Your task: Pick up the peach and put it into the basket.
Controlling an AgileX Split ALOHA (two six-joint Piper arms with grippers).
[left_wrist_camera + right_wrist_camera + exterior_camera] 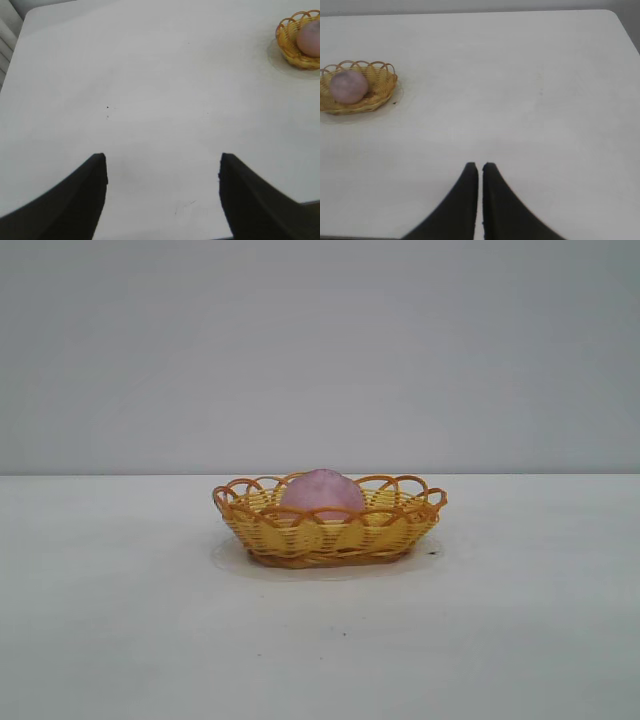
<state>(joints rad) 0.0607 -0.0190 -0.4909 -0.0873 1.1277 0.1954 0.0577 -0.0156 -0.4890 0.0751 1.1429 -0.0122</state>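
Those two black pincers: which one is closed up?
The right pincer: its two black fingers stand almost together above the bare table. The left pincer has its fingers wide apart, holding nothing.

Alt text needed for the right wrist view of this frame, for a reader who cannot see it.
The peach sits inside the basket on a white table, far from the camera. In the foreground, the right gripper hangs over bare tabletop with its dark jaws shut and nothing between them.
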